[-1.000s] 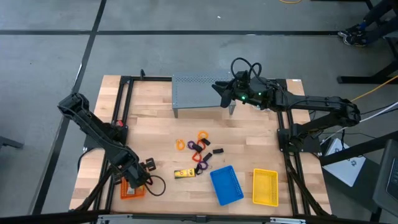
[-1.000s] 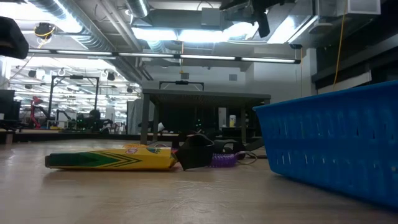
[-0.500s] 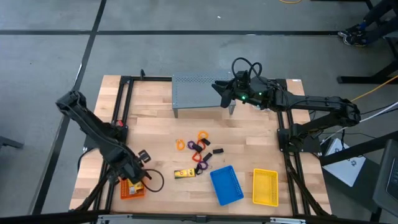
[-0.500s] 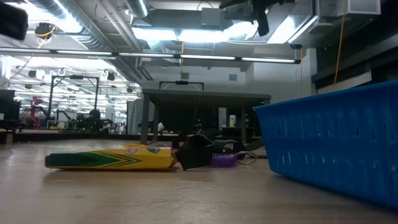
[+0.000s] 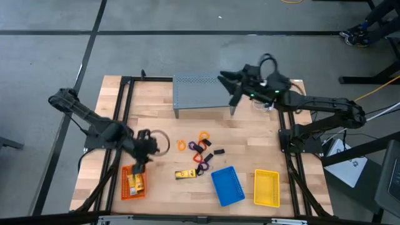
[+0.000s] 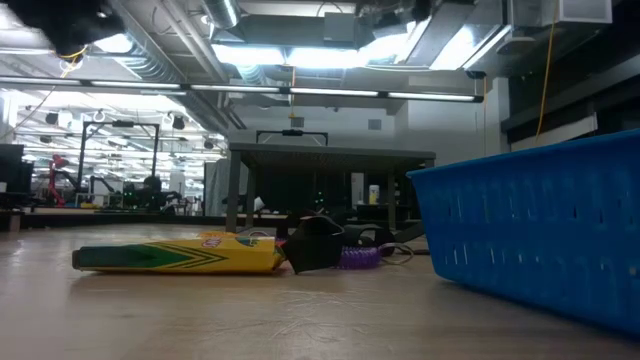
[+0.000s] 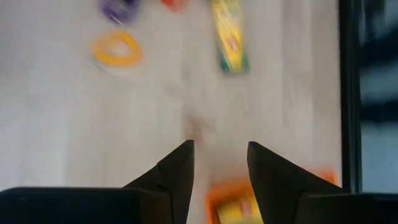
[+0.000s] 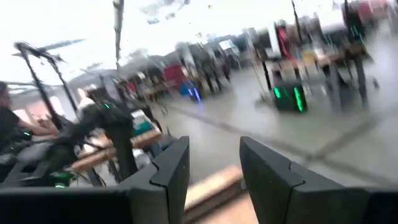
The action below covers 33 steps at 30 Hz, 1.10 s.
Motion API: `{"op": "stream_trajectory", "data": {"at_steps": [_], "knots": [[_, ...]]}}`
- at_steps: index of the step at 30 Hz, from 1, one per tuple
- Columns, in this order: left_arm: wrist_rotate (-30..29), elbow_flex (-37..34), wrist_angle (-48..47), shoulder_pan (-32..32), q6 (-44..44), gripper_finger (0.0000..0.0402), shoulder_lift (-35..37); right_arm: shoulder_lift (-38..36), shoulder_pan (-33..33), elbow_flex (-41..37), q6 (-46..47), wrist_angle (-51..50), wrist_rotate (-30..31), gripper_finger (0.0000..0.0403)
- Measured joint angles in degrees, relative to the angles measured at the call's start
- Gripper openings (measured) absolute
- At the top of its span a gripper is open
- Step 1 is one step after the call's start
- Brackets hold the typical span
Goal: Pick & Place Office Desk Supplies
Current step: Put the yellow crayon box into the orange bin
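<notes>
Left gripper (image 5: 145, 145) hangs over bare wood above the orange basket (image 5: 133, 185), fingers apart, nothing between them. Right gripper (image 5: 230, 85) sits by the grey shelf (image 5: 199, 92), fingers apart and empty too. The supplies (image 5: 199, 150) cluster mid-table with open wood around them. Only the low view shows the yellow packet (image 6: 178, 255) side-on; its print isn't readable.

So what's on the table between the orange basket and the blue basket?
In the high view, one yellow packet lies on the wood between the orange basket and the blue basket. Coloured loops with black tags sit beside and just above it.
</notes>
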<state>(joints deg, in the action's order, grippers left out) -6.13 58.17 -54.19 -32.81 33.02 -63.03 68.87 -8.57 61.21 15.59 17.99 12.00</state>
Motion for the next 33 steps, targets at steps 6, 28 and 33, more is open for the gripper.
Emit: {"op": "stream_trajectory", "data": {"at_steps": [6,28,33], "knots": [[3.01,-0.02,2.53,9.83,-4.11,0.0128,-3.41,-10.72,-0.01,0.00,-2.53,-7.69,-3.40,0.0143],[18.86,2.14,30.94,24.71,-8.50,0.0131,-30.91,-41.87,0.91,0.07,3.60,-49.77,-13.32,0.0143],[18.60,5.82,30.49,21.66,-8.30,0.0155,-33.00,-45.42,0.91,-0.39,1.66,-53.62,-12.89,0.0143]]}}
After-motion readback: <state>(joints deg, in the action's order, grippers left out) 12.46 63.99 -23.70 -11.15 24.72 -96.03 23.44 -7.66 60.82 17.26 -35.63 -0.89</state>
